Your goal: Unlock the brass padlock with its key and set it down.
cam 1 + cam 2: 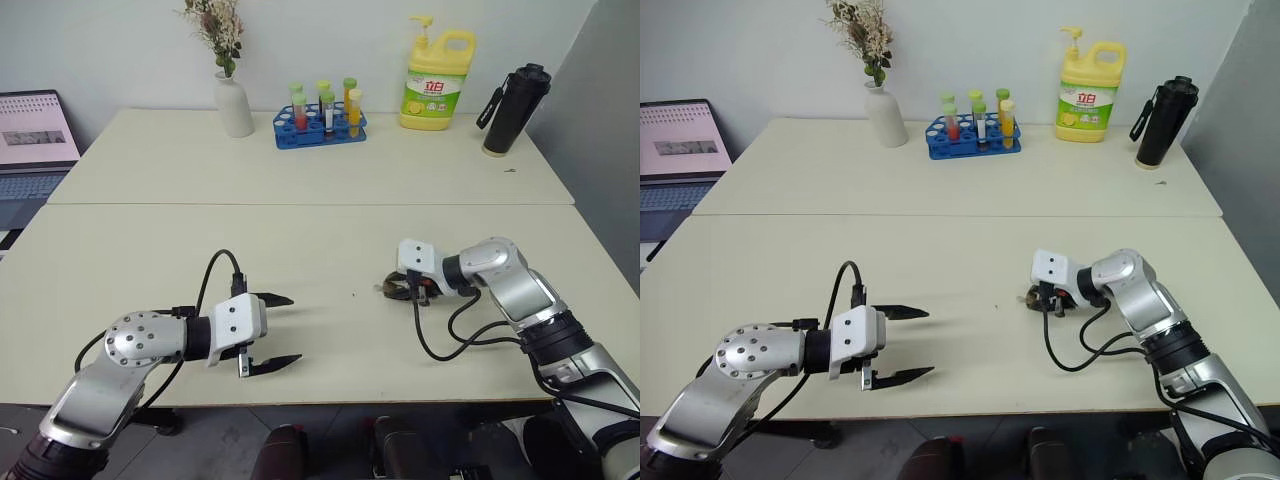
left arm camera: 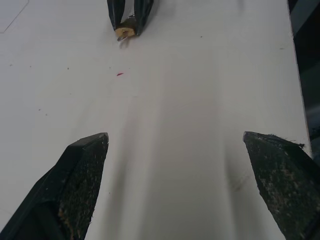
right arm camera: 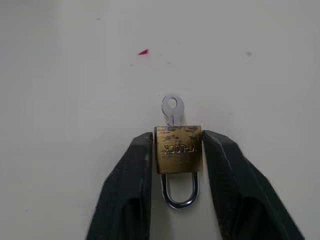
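Brass padlock (image 3: 178, 149), stamped "YT-LOCK", sits between right hand (image 3: 178, 150) fingers.

The two eye views looked forward and down from the head over the same tabletop (image 1: 330, 230). Each wrist view looked along its own end effector, close to the surface; both showed the padlock (image 3: 178, 148).

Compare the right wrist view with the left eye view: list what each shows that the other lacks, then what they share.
Right wrist view alone: the brass padlock between the right gripper fingers, shackle toward the wrist, with the key in its body.
Left eye view alone: the open left gripper, vase, tube rack, soap bottle, black flask and laptop.
Both: the table and right gripper.
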Available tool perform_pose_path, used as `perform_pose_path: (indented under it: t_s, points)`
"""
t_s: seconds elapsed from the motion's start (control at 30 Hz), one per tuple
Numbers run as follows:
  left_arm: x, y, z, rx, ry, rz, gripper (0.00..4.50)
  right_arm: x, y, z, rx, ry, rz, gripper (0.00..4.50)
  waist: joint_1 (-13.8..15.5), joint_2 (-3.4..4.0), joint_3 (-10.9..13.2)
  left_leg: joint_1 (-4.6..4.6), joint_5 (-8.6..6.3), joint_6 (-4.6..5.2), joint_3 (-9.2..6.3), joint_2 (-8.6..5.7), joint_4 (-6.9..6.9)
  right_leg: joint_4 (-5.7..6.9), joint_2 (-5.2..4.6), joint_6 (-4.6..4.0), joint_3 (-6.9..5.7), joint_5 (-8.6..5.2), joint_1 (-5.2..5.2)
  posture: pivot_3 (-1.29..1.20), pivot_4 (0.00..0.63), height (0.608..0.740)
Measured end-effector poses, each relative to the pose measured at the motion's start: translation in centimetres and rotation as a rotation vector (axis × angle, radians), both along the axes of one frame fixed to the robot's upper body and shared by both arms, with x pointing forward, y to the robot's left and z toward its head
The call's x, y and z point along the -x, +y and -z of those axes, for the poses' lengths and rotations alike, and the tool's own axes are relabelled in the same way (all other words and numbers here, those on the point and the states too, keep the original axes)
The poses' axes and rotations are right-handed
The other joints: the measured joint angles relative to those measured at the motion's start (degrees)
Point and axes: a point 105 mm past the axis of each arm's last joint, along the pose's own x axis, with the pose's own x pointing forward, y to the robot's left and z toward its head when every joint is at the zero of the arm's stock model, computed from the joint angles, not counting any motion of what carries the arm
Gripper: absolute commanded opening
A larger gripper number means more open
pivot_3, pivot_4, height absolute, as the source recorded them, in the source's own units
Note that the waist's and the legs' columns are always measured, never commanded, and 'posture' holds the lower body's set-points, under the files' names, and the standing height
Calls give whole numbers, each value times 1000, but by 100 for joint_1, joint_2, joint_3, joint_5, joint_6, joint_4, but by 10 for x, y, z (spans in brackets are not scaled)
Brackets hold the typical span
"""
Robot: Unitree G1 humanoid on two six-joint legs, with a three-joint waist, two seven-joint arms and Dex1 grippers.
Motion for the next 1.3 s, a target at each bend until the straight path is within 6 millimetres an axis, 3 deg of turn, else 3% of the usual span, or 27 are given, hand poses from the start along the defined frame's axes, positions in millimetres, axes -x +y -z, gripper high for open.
perform_pose_path:
  t_s: [0.17,0.2,0.43,0.63,0.97,1.2,1.3]
  points:
    - [1,-1,5,-7,17,21,4500,7,1,1,-6,-2,10,4211,2,0,0,-2,0,0,4,-3,-1,-5,-1,-1,1,1,0,0,150,740]
    - [1,-1,5,-5,18,22,4500,10,2,1,-29,19,17,4366,4,0,0,-4,0,1,1,-2,-1,-4,-2,-1,1,1,0,0,150,740]
    - [-2,-7,-1,56,50,25,4500,14,-12,-25,-130,42,75,4366,7,-1,0,-3,0,1,-3,-2,1,-4,-2,7,-1,-4,2,0,150,740]
    - [-6,-12,-12,80,54,45,4500,11,-11,-5,-190,84,101,4366,-2,-1,-1,-2,0,0,3,-2,0,-3,6,7,1,-4,1,0,150,740]
    - [-7,-13,-14,85,62,43,4500,7,-16,12,-210,131,121,4366,0,-1,-1,-3,0,1,1,-3,0,-3,6,4,1,-2,1,0,150,740]
    - [-7,-12,-13,77,58,41,4500,5,-11,15,-230,130,132,4366,-4,-1,-1,-1,0,0,1,-1,0,-2,6,5,2,-2,1,0,150,740]
    - [-7,-12,-13,77,58,41,4500,4,-11,15,-231,118,137,3776,-3,-1,-1,-1,0,0,1,-1,0,-2,6,4,2,-2,1,0,150,740]
